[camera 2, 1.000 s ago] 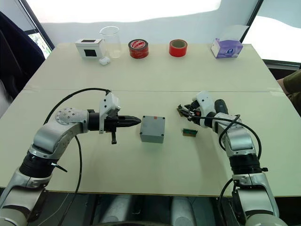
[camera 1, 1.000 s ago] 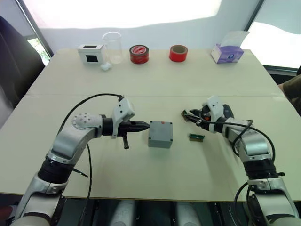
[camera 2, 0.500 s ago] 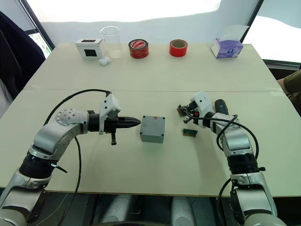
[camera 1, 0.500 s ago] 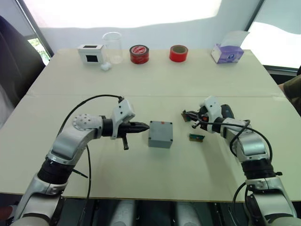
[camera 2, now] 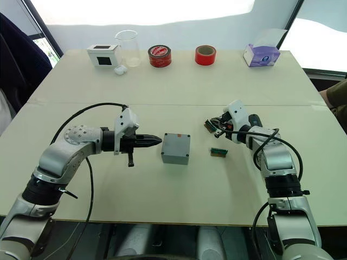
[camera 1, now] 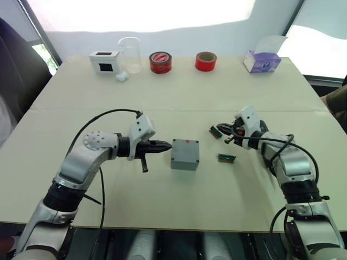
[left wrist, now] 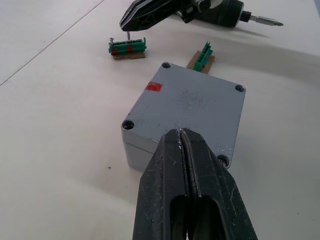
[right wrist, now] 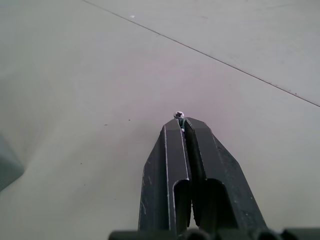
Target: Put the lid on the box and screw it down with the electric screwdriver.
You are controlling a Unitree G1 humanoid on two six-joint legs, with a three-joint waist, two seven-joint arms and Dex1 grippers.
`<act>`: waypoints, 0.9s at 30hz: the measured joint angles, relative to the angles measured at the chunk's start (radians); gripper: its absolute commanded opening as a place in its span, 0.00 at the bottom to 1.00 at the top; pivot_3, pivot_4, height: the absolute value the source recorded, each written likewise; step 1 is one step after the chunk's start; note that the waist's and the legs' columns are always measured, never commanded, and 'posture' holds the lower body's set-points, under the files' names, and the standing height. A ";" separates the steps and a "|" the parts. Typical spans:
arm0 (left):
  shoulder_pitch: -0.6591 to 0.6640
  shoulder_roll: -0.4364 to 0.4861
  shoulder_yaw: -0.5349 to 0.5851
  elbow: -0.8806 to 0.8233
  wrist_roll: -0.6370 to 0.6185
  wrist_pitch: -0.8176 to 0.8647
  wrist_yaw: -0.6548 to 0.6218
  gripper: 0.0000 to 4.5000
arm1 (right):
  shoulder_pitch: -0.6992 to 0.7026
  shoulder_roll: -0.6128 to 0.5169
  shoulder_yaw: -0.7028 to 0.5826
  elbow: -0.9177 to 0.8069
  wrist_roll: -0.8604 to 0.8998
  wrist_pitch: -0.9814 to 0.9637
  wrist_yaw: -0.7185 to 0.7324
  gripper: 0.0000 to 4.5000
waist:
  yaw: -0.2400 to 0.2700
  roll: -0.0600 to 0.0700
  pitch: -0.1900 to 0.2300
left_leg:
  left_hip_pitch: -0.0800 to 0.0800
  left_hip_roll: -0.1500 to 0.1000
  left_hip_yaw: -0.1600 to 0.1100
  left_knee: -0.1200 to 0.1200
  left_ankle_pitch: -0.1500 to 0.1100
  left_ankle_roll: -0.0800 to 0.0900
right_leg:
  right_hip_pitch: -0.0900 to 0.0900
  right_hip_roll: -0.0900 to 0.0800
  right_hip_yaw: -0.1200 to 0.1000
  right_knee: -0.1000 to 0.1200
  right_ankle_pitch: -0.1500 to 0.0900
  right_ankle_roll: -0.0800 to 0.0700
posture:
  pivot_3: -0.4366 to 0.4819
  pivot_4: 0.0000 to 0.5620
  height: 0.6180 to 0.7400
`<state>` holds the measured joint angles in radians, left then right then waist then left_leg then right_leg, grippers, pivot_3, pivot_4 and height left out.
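Your left gripper (left wrist: 186, 137): fingers pressed together, empty, tips just beside the box (camera 1: 185, 154) at table centre, lid (left wrist: 192, 107) seated on it. Your right gripper (right wrist: 180, 121): pinching a small screw (right wrist: 178, 115). Electric screwdriver (left wrist: 225, 13) lies behind that gripper.

Both head views look forward and down over the whole table (camera 1: 173, 92), from slightly offset positions. The left wrist camera sits close behind the left tool (left wrist: 186, 145), facing the box (left wrist: 185, 112) mid-frame. The right wrist camera looks closely along the right tool (right wrist: 180, 125) at bare table.
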<state>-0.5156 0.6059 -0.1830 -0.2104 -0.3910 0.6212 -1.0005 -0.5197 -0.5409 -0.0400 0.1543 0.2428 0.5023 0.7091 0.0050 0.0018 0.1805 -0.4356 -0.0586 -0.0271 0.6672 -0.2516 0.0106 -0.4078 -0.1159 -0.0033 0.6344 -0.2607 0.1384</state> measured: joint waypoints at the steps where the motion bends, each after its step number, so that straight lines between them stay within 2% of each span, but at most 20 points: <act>1: 0.000 0.000 0.000 0.000 0.000 0.000 0.000 0.00 | 0.000 0.000 -0.008 -0.008 0.007 0.008 -0.002 0.01 | 0.000 0.000 0.000 | 0.000 0.000 0.000 0.000 0.000 0.000 | 0.000 0.000 0.000 0.000 0.000 0.000 | 0.48 0.27 1.00; 5: 0.000 0.002 0.000 0.002 0.000 0.000 -0.001 0.00 | 0.002 0.000 -0.024 -0.066 0.038 0.042 -0.008 0.01 | 0.000 0.000 0.000 | 0.000 0.000 0.000 0.000 0.000 0.000 | 0.000 0.000 0.000 0.000 0.000 0.000 | 0.48 0.27 1.00; 10: -0.001 0.044 0.027 -0.009 -0.031 0.024 -0.017 0.00 | 0.062 -0.002 -0.042 -0.318 0.139 0.140 0.011 0.01 | 0.000 0.000 0.000 | 0.000 0.000 0.000 0.000 0.000 0.000 | 0.000 0.000 0.000 0.000 0.000 0.000 | 0.48 0.27 1.00; 16: -0.001 0.068 0.039 -0.030 -0.036 0.030 -0.035 0.00 | 0.138 -0.001 0.003 -0.471 0.186 0.209 0.018 0.01 | 0.005 0.000 0.000 | 0.000 0.000 0.000 0.000 -0.002 0.003 | 0.000 0.000 0.000 0.000 0.000 0.000 | 0.48 0.27 1.00; 27: -0.001 0.060 0.039 -0.046 -0.036 0.049 -0.021 0.00 | 0.188 0.011 0.062 -0.492 0.182 0.206 -0.002 0.01 | 0.004 0.000 0.000 | 0.000 0.000 0.000 0.000 -0.001 0.002 | 0.000 0.000 0.000 0.000 0.000 0.000 | 0.48 0.27 1.00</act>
<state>-0.5162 0.6655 -0.1439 -0.2561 -0.4274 0.6707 -1.0219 -0.3315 -0.5302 0.0224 -0.3372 0.4243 0.7083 0.7070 0.0093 0.0019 0.1806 -0.4356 -0.0586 -0.0273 0.6671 -0.2530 0.0131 -0.4079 -0.1158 -0.0032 0.6345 -0.2607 0.1384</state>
